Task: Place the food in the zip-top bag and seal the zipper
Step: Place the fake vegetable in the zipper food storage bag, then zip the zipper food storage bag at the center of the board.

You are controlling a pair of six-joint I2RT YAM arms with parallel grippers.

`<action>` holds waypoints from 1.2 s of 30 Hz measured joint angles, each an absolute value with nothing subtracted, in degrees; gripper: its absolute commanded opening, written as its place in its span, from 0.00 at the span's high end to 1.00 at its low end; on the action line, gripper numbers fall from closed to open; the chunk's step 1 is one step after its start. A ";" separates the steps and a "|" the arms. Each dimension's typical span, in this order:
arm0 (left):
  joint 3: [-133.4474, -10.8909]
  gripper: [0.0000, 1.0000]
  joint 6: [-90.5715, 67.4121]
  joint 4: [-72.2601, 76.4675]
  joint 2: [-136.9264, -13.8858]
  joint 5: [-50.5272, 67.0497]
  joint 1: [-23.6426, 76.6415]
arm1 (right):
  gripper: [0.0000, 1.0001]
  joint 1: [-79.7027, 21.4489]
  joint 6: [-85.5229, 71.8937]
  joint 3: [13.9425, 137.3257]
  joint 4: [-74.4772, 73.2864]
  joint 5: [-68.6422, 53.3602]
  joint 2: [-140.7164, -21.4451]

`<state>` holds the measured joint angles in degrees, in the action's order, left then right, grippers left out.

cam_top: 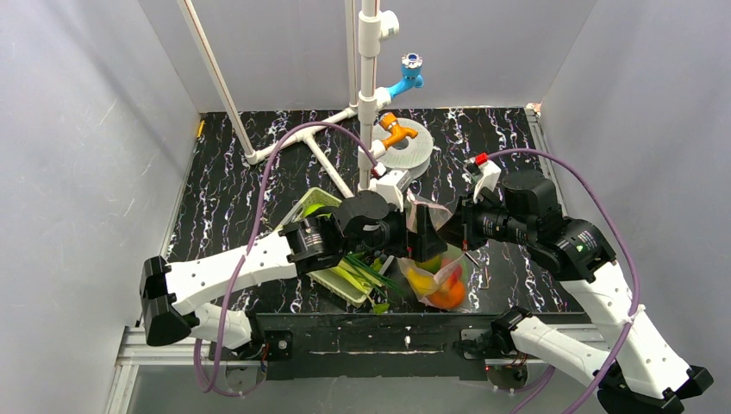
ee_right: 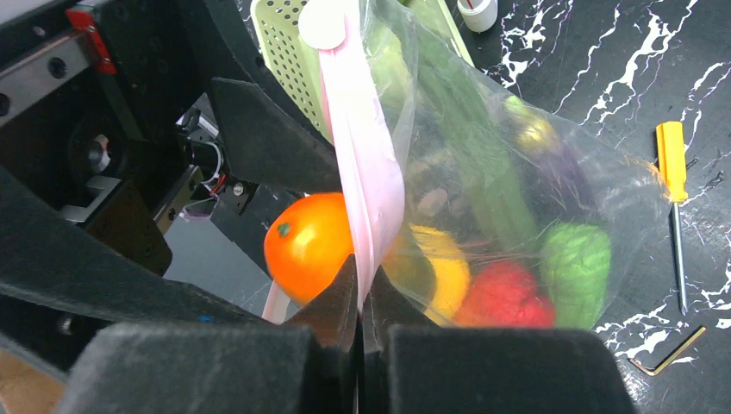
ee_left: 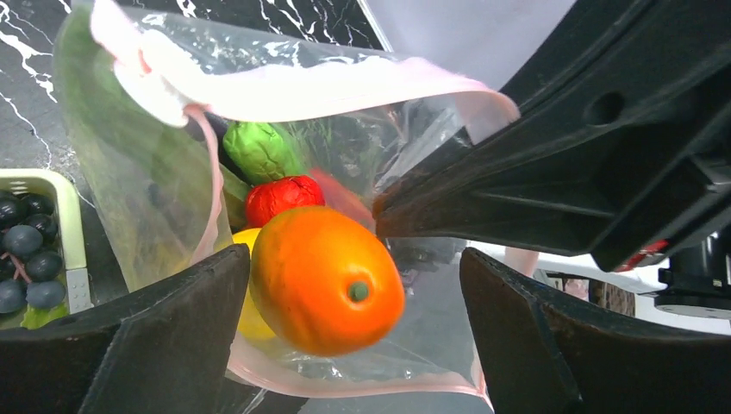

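Right wrist: zip-top bag holding orange fruit, red piece, green cucumber; right gripper clamped on zipper; left gripper apart.

Where the left arm and right arm meet is the zip-top bag — orange and yellow food inside. Left of the bag, a green basket; behind it, a grey disc.

A lab test cell: grey walls box in a marbled table and white pipe frame.
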<state>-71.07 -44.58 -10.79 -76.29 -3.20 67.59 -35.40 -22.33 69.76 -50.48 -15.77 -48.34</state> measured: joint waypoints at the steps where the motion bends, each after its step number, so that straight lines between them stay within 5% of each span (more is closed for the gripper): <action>1: -71.48 0.09 -44.51 -10.79 -76.34 -3.07 67.59 | 0.99 -35.38 -22.33 69.76 -50.48 -15.77 -48.34; 7: -71.72 0.12 -44.64 -12.91 -75.29 -3.79 67.59 | 0.99 -35.40 -22.20 69.76 -50.50 -15.57 -48.31; 21: -69.63 0.57 -44.18 -18.20 -63.59 -11.81 67.59 | 0.99 -35.40 -22.09 69.76 -50.48 -16.75 -49.63; 29: -70.02 0.49 -43.51 -18.33 -72.47 -9.26 67.59 | 0.99 -35.40 -22.13 69.76 -50.46 -17.96 -50.22; 34: -71.42 0.87 -43.27 -18.70 -76.01 -6.90 67.59 | 0.99 -35.40 -22.15 69.76 -50.43 -18.28 -50.54; 36: -71.75 0.91 -43.11 -18.70 -76.14 -6.22 67.59 | 0.99 -35.40 -22.13 69.76 -50.39 -18.63 -50.98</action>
